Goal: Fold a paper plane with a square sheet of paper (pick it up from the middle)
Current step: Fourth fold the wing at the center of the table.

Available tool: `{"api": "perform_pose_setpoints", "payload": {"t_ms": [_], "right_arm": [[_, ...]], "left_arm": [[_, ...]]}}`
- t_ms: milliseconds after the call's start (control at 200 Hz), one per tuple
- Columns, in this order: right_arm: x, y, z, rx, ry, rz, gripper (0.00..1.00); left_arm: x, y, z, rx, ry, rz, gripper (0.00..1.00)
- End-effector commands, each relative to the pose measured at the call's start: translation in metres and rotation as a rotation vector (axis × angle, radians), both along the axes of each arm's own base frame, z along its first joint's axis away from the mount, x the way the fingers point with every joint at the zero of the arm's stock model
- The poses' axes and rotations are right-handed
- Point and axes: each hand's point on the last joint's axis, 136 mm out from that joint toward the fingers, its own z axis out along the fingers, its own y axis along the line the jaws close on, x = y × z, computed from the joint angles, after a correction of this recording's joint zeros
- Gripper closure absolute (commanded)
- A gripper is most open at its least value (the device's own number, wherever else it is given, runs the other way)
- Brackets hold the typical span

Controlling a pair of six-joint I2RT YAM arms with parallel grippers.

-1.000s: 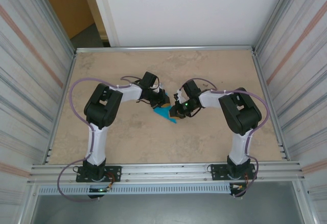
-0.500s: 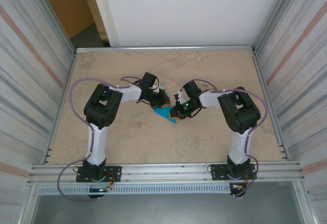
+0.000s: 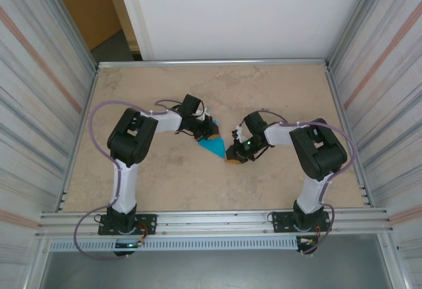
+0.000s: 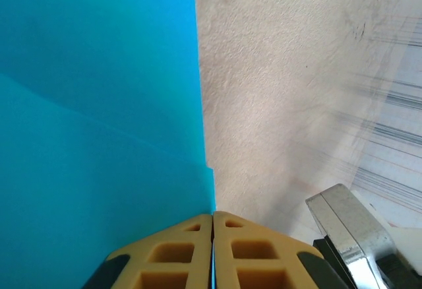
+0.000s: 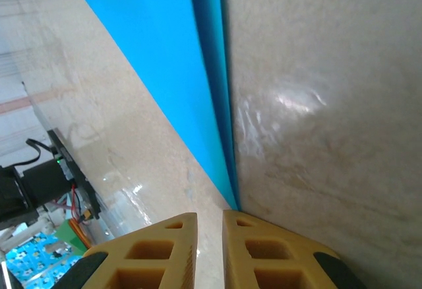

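Observation:
The square sheet of paper (image 3: 214, 146) is teal-blue and lies folded on the table as a narrow pointed wedge, its tip toward the near side. My left gripper (image 3: 210, 131) is at its far end. In the left wrist view the left gripper (image 4: 212, 218) is shut, with the thin edge of the paper (image 4: 99, 104) pinched between its tan pads. My right gripper (image 3: 231, 157) sits just off the pointed tip. In the right wrist view the right gripper (image 5: 210, 215) has a narrow empty gap, and the paper (image 5: 171, 58) ends right in front of its fingers (image 5: 264, 243).
The beige table (image 3: 165, 183) is fenced by corrugated metal walls (image 3: 39, 104) on both sides and an aluminium rail (image 3: 211, 220) along the near edge. Purple cables loop off both arms. Bare tabletop lies to the far side and toward the near corners.
My right gripper has slid toward the near right, off the paper's tip, and its jaws have parted a little. More of the paper shows. The left gripper has stayed put, still shut.

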Motion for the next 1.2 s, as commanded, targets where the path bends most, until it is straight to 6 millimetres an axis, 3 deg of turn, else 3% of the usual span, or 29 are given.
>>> {"api": "perform_pose_setpoints", "payload": {"t_ms": [0, 135, 271, 541, 827, 942, 967, 1072, 1198], "right_arm": [[-0.013, -0.014, 0.002, -0.048, 0.026, -0.007, 0.83], [0.017, -0.004, 0.041, 0.011, -0.138, -0.041, 0.82], [0.04, 0.005, 0.053, 0.015, -0.216, -0.055, 0.84], [0.061, 0.024, 0.031, -0.056, -0.213, -0.034, 0.92], [0.049, 0.018, 0.001, -0.126, -0.154, -0.012, 0.93], [0.043, 0.013, -0.01, -0.159, -0.124, -0.003, 0.93], [0.042, 0.012, -0.012, -0.166, -0.116, -0.003, 0.93], [0.037, 0.008, -0.022, -0.202, -0.1, 0.005, 0.93], [0.034, 0.003, -0.029, -0.236, -0.086, 0.006, 0.93]], "left_arm": [[-0.02, 0.021, -0.031, 0.098, 0.096, 0.015, 0.91], [-0.018, 0.018, -0.027, 0.08, 0.088, 0.013, 0.91], [-0.015, 0.015, -0.022, 0.068, 0.077, 0.013, 0.91], [-0.015, 0.012, -0.018, 0.052, 0.075, 0.01, 0.91], [-0.012, 0.009, -0.01, 0.037, 0.061, 0.005, 0.91], [-0.008, 0.006, 0.0, 0.019, 0.038, -0.004, 0.91], [-0.004, 0.003, 0.016, -0.002, 0.003, -0.007, 0.91], [0.0, 0.0, 0.038, -0.033, -0.048, -0.017, 0.91], [-0.002, 0.001, 0.049, -0.043, -0.09, -0.025, 0.9]]}}
